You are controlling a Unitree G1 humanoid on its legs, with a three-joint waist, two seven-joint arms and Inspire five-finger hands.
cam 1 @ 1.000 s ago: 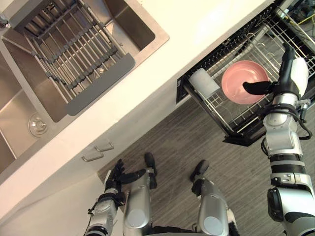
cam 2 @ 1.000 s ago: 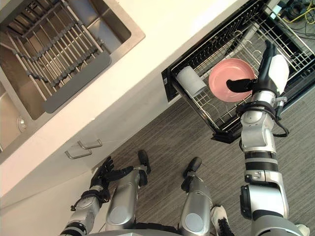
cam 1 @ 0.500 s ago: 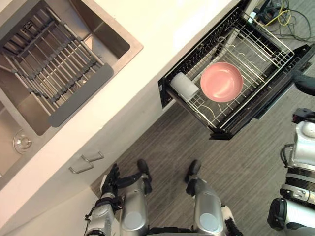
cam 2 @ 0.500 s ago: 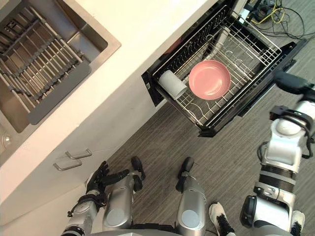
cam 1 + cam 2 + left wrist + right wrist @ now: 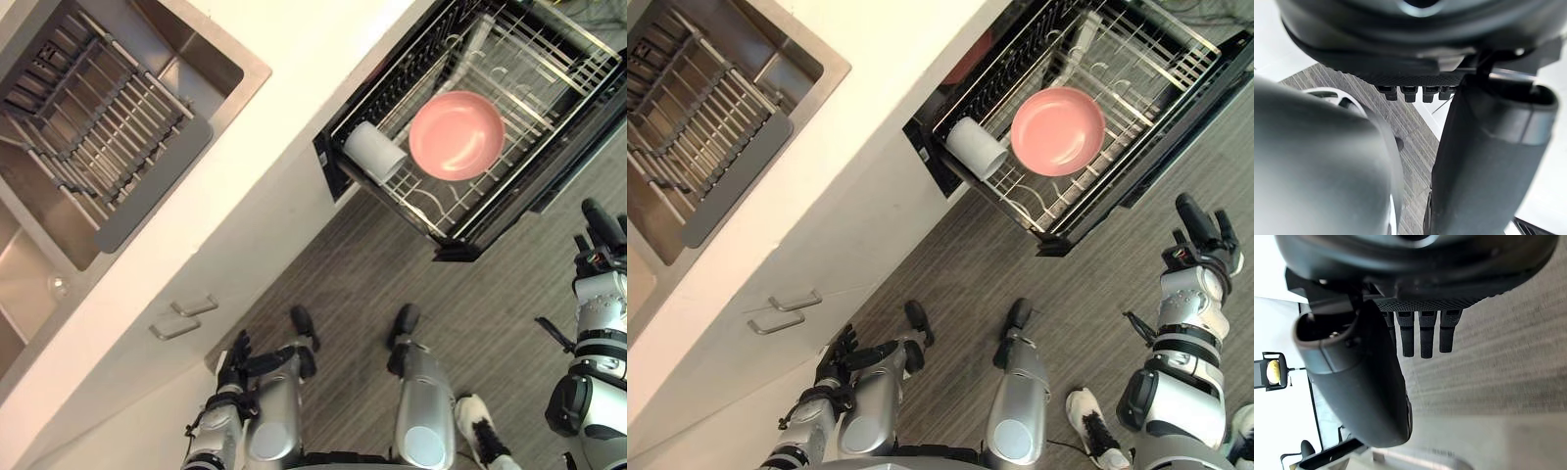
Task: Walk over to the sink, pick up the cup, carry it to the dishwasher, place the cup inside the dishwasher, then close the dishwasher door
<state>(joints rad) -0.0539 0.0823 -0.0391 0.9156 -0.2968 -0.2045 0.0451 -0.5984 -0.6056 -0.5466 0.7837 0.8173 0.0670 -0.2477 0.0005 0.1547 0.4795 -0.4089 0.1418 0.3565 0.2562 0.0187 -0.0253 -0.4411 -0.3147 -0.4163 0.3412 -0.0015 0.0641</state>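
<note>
**Cup racked, right hand drawn clear; the door is left to do**

The cup (image 5: 374,154) lies on its side in the near-left corner of the pulled-out dishwasher rack (image 5: 534,49), just beside the pink bowl (image 5: 457,135). That is where it lay a second ago, allowing for the head camera having swung.

What has changed is the right hand (image 5: 600,227). A second ago it reached over the rack with its thumb above the bowl. Half a second ago it was out past the rack's edge, and now it hangs lower over the floor, off the dark dishwasher door (image 5: 465,247).

Its fingers (image 5: 1425,335) are straight and side by side, thumb apart, holding nothing. From those fingertips the cup is well apart, across the door and beyond the bowl, on the rack's far side from the hand.

The left hand (image 5: 235,354) hangs low by the cabinet front with relaxed, slightly spread fingers (image 5: 1413,92), also empty. The cup is far above and ahead of them, and the sink (image 5: 211,49) is nearer to them.

I judge the placing done, since the cup is released and nothing grips it. Only closing the door appears to remain, and the right hand is the nearer one.
</note>
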